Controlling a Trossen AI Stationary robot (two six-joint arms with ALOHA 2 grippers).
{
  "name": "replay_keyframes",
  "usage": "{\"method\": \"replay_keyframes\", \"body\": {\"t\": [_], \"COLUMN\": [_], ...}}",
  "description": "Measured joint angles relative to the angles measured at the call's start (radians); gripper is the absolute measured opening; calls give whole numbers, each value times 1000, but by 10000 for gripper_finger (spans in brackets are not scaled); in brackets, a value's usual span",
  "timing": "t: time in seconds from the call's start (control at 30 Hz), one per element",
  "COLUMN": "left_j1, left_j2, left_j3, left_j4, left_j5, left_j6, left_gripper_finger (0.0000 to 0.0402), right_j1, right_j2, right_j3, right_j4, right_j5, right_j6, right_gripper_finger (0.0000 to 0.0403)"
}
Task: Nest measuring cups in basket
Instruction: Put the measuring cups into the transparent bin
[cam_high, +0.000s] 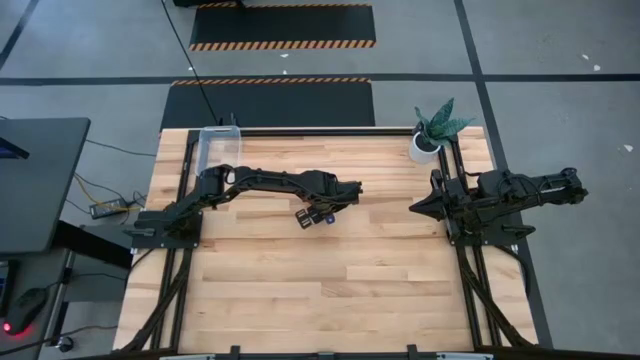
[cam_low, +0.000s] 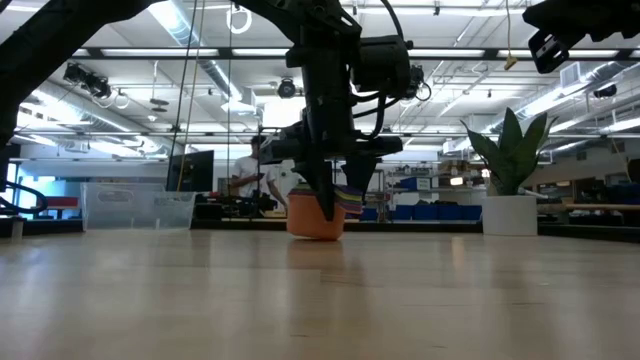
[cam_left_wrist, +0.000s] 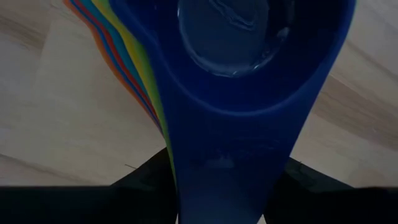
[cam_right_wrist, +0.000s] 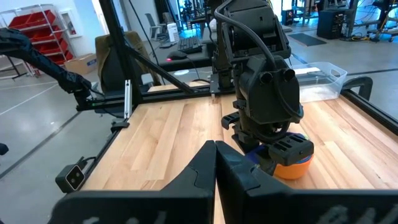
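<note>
Blue plastic, item one: the top handle of the stacked measuring cups (cam_left_wrist: 249, 124), filling my left wrist view, with yellow, teal, red and orange rims fanned out beneath it. My left fingers (cam_high: 313, 217) are half spread and stand around that bundle of handles, not yet closed on it. The stack is already nested, orange cup at the bottom, and in the low view it sits on the desk (cam_high: 330, 280) near its middle.

Item two, step in hand, as I judge it: grasping the gathered set to carry it to its container. The next move calls for closing on the handles, raising the stack clear of the wood, swinging it back toward the far left corner, holding it level so no cup slips out of the nest, then lowering it inside the low walls before I let go.

Item three: my right fingers (cam_high: 418, 208), pressed together and empty, parked at the desk's right edge, well apart from the work.

Item four: the basket (cam_high: 219, 147), clear plastic, at the far left corner.

Item five: potted plant (cam_high: 432, 128), far right corner, not involved.
</note>
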Motion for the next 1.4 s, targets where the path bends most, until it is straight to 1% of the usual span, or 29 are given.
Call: {"method": "replay_keyframes", "body": {"t": [0.17,0.3,0.53,0.93,1.4], "left_j1": [0,0,0,-2,-5], "left_j2": [0,0,0,0,0], "left_j3": [0,0,0,0,0], "left_j4": [0,6,5,-1,-3], "left_j5": [-2,-31,-68,-68,-68], "left_j6": [122,193,196,183,182], "left_gripper_finger": [174,174,174,173,157], "right_j1": [0,0,0,0,0], "right_j2": [0,0,0,0,0], "right_j3": [0,0,0,0,0], "right_j4": [0,0,0,0,0], "right_j5": [0,0,0,0,0], "right_j6": [0,0,0,0,0], "right_gripper_finger": [16,16,16,16,16]}}
